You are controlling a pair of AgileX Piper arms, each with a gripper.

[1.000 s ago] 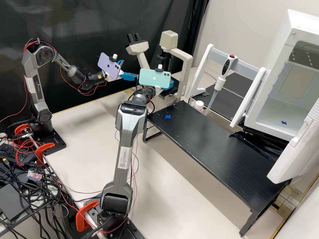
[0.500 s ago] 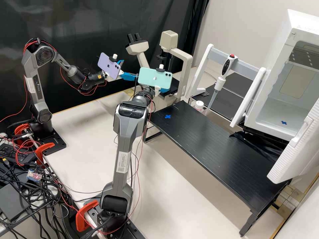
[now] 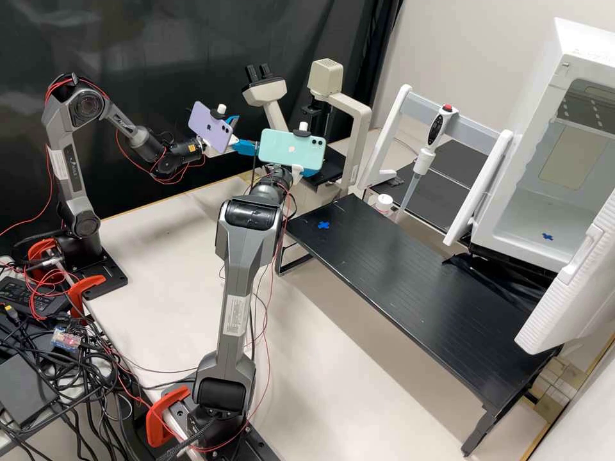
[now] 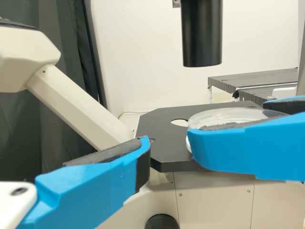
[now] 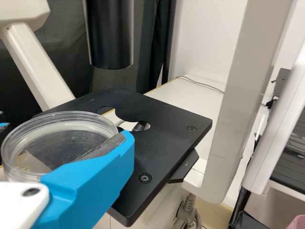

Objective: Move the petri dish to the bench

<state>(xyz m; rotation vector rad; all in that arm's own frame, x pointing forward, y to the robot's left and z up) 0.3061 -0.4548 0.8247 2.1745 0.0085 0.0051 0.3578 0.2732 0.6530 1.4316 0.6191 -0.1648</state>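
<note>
In the high view my right gripper [image 3: 312, 171], behind the teal phone, is near the microscope stage. My right gripper [image 5: 63, 138] is shut on the clear petri dish [image 5: 45, 145] in the right wrist view, holding it by opposite sides. The left wrist view shows the petri dish [image 4: 231, 115] just above the stage, between the right gripper's blue fingers [image 4: 228, 150]. My left gripper [image 3: 245, 134] stands open beside the microscope, apart from the dish; the left gripper [image 4: 143, 155] shows one finger up close. The black bench [image 3: 416, 288] has a blue cross near its far end.
The microscope [image 3: 360, 137] stands behind the grippers, its black stage [image 5: 167, 117] beside the dish. A pipette [image 3: 423, 160] on a white stand and a lidded bottle [image 3: 384, 203] are beyond the bench. A white open-doored incubator [image 3: 544, 192] stands right.
My right arm has moved to the left in the high view, with its phone shifting left and slightly up. The left arm has kept still.
</note>
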